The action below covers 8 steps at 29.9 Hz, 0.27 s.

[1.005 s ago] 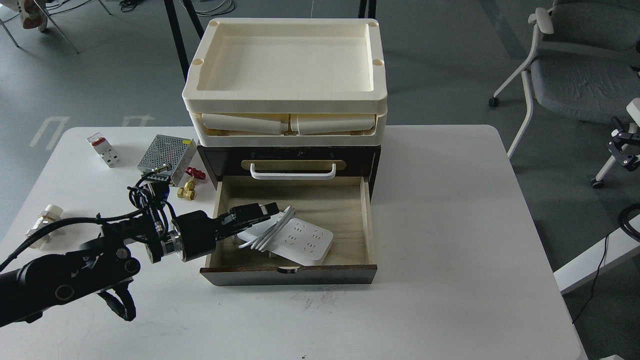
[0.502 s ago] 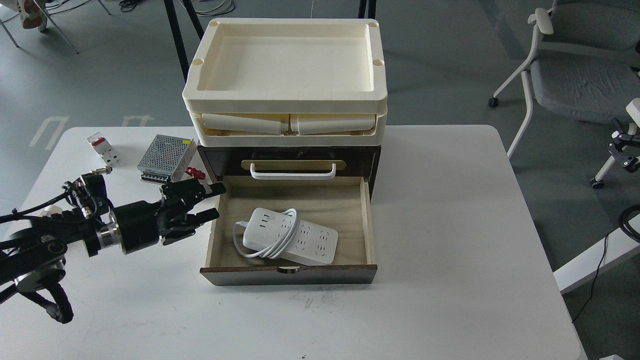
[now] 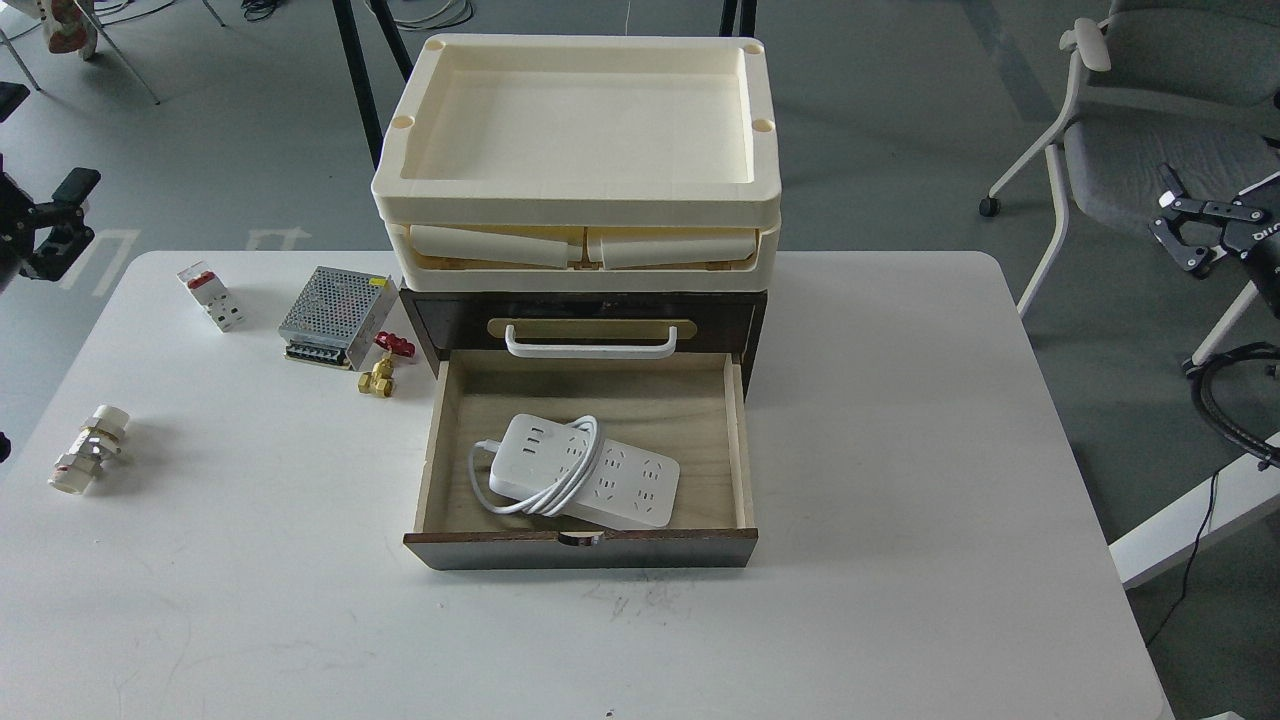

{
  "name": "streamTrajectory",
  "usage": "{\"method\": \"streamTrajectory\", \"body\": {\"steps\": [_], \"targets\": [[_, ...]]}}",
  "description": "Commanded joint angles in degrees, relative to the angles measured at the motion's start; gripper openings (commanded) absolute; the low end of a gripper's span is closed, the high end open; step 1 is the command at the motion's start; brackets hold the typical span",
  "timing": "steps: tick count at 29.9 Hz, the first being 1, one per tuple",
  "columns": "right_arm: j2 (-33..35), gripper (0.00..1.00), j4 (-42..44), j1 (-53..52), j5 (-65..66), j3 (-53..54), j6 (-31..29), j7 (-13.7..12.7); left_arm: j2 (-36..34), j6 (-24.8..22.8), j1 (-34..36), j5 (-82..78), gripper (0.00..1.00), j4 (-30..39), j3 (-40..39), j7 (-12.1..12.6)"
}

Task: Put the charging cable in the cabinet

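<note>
Your left jaws (image 3: 55, 215) hang off the worktop's (image 3: 900, 450) far left edge, parted and empty; right jaws (image 3: 1190, 225) likewise at far right. The charging cable (image 3: 585, 483) lies inside the cabinet's (image 3: 585, 450) open drawer, well apart from both.

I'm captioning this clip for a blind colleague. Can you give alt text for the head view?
A white charging cable lies flat in the pulled-out plywood drawer of a dark cabinet on a white table. Cream trays are stacked on top, small parts lie to the left, and both grippers, left and right, hang wide at the frame edges.
</note>
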State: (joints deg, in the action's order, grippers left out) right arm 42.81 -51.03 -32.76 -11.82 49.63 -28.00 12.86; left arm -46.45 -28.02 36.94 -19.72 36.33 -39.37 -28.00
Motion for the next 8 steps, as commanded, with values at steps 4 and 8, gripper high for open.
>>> {"method": "streamTrajectory", "body": {"steps": [4,8], "targets": [[-1.2,1.00,-3.0,-1.4,6.1,3.5,0.0,0.1,1.5,0.0,0.9,-0.4,0.93,0.1,0.1,0.0],[-0.8,1.00,-2.3,-0.7,5.8,8.2,0.0,0.2,1.9,0.0,1.0,-0.4,0.93,0.2,-0.1,0.0]]}}
